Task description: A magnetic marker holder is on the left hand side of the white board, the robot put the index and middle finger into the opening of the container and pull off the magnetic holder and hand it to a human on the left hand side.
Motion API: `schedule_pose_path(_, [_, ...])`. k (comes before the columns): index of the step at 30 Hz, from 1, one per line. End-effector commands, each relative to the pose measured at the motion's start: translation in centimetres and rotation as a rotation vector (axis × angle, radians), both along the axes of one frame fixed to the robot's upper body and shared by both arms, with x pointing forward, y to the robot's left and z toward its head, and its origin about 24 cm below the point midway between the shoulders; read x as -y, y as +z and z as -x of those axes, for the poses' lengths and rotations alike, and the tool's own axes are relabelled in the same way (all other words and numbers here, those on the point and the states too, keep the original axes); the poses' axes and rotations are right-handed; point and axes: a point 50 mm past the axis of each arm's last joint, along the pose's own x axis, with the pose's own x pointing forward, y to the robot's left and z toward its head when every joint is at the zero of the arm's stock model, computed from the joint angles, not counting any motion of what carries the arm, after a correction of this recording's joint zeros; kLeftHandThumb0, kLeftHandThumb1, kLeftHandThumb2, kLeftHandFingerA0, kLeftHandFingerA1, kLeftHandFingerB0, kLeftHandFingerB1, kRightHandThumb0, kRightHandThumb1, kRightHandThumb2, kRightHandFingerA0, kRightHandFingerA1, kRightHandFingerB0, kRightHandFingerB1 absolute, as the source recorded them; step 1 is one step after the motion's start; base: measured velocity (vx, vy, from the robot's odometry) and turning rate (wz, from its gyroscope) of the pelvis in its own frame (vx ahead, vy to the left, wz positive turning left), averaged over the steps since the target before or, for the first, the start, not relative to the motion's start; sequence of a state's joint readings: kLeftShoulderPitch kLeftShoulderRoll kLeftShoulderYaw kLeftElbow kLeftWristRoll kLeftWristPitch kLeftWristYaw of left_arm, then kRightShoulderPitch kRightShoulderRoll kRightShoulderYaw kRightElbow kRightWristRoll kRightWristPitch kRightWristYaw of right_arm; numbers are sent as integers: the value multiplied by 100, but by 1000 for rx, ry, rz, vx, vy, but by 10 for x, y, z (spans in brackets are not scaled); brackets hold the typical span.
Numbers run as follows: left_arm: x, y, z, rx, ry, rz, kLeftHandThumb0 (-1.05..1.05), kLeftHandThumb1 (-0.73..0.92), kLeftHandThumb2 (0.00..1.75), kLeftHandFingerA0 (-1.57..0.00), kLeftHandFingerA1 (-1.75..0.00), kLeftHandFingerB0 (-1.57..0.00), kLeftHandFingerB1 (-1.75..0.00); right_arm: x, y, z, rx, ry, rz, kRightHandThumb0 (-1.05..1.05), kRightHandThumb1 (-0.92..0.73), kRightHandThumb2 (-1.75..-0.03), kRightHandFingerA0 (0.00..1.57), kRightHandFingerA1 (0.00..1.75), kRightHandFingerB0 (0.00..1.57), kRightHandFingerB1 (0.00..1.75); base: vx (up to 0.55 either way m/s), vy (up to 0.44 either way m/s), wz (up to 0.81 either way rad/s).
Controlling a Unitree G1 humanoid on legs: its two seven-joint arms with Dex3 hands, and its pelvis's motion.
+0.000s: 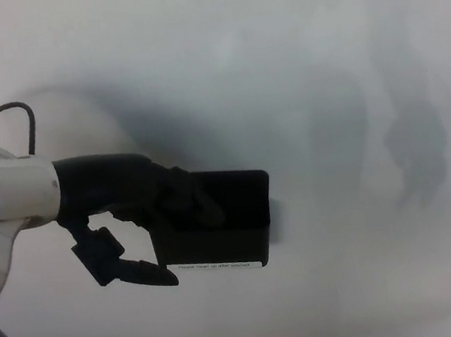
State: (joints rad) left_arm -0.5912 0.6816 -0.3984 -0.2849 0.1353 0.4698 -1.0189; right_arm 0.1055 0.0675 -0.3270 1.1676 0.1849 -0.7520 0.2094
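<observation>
Holder (225,218): black box, flat against whiteboard (302,58), left of centre, lower half of view. White label strip with small unreadable print along bottom edge. Faint shadow on board just right of it. Left hand (143,208) at holder's left side, reaching in from picture left. Fingers (190,200) curled over holder's upper left part, overlapping it; black on black, so cannot tell whether inside the opening. Thumb (131,271) below, pointing right, tip touching holder's lower left corner near label. Hand mostly open, holder between fingers and thumb. White wrist (8,190) with thin black cable (4,114) looping above. Board surface grey-smudged, darker blotch at right. Right hand out of view.
</observation>
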Motion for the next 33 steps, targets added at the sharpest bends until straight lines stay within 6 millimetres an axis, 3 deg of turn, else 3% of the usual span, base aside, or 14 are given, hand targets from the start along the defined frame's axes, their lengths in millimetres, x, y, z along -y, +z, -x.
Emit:
schedule_pose_path(1, [0,-1,-2,75,29,82,-39,31,95,-1,-48,0,-47,5,0,-1,-6,-14,-3,-60,-77,-64,43,42,32,31,0,0,0])
schedule_pose_path(2, [1,-2,-3,76,33,96,-77,62,60,-14,-31,-11,-24,5,0,-1,-4,-14,-4,-61,-77,-64,43,43,32,32,0,0,0])
schedule_pose_path(3, [1,-3,-3,76,33,101,-77,62,60,-14,-31,-11,-24,5,0,-1,-4,-13,-3,-61,-77,-64,43,43,32,32,0,0,0])
schedule_pose_path(4, [1,-3,-3,85,33,108,-78,48,92,0,-23,-8,-25,5,1,-1,-3,-11,3,-62,-77,-64,44,44,32,32,0,0,0])
schedule_pose_path(6, [2,-5,-2,108,30,114,-85,51,92,0,-15,-7,-21,5,1,-1,-4,-11,9,-62,-76,-63,44,42,32,32,0,0,0])
schedule_pose_path(15, [0,-9,-4,154,28,123,-86,52,93,0,-17,-7,-21,5,1,-1,-5,-8,7,-62,-78,-64,44,43,32,32,0,0,0])
schedule_pose_path(28, [-9,-24,-12,95,68,77,-83,51,93,-2,-30,-9,-24,6,1,-4,-3,-9,2,-63,-76,-63,42,42,32,31,0,0,0])
schedule_pose_path(29, [-9,-25,-12,93,70,76,-78,64,61,-8,-28,-8,-22,7,1,-5,3,-10,-1,-62,-76,-63,41,42,32,32,0,0,0])
schedule_pose_path(30, [-8,-25,-13,93,72,73,-78,63,60,-10,-29,-9,-22,7,2,-6,9,-10,0,-61,-77,-64,44,45,33,32,0,0,0])
schedule_pose_path(31, [-7,-25,-14,94,73,71,-78,63,60,-10,-29,-9,-22,7,2,-7,11,-10,2,-61,-77,-64,44,45,33,32,0,0,0])
schedule_pose_path(32, [-6,-26,-14,89,75,64,-78,47,89,-5,-37,-6,-26,7,3,-8,14,-11,4,-61,-77,-64,43,44,34,32,0,0,0])
schedule_pose_path(33, [-4,-27,-14,83,77,57,-78,47,89,-5,-37,-6,-26,7,3,-8,15,-13,4,-61,-77,-64,43,44,34,32,0,0,0])
